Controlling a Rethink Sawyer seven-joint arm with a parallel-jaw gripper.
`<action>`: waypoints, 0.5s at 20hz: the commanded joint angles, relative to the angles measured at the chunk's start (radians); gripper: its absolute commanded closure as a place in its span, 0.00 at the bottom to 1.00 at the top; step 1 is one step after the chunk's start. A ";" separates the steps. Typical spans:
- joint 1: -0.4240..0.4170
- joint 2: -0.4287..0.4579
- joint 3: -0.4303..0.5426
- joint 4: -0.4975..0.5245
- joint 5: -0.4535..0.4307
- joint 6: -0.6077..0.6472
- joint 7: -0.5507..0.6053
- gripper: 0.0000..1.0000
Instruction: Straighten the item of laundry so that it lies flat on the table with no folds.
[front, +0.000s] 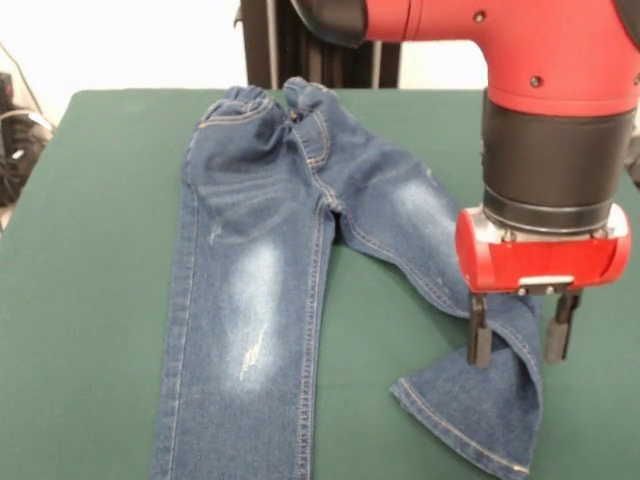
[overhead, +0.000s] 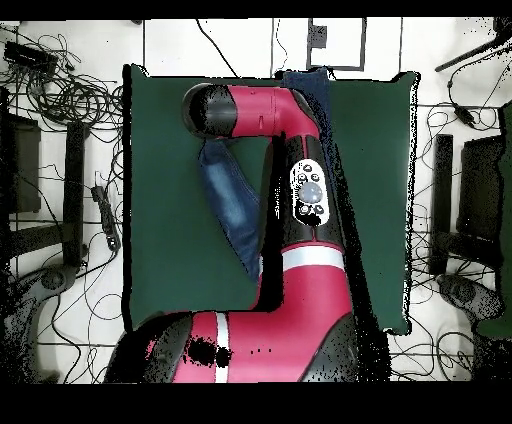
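The blue denim jeans (front: 260, 230) lie on the dark green table (front: 90, 260) with the waistband at the far side. The leg on the picture's left lies straight and flat. The other leg runs out diagonally to the right, and its lower end is folded back, with the hem (front: 460, 430) near the front edge. My gripper (front: 520, 340) is open, pointing down, with its fingers on either side of that fold. In the overhead view parts of both legs of the jeans (overhead: 230, 200) show beside my arm, and the gripper is hidden under the arm.
My red and black arm (overhead: 300, 200) covers the middle of the table (overhead: 160, 250) in the overhead view. Cables and stands (overhead: 70, 190) lie on the floor around the table. Dark equipment (front: 15, 140) stands past the table's left edge in the front view.
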 joint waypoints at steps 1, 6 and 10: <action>0.036 0.078 0.015 0.190 0.086 -0.088 0.346 0.00; 0.074 0.125 -0.024 0.186 0.101 -0.151 0.357 0.00; 0.101 0.175 -0.052 0.178 0.115 -0.209 0.355 0.00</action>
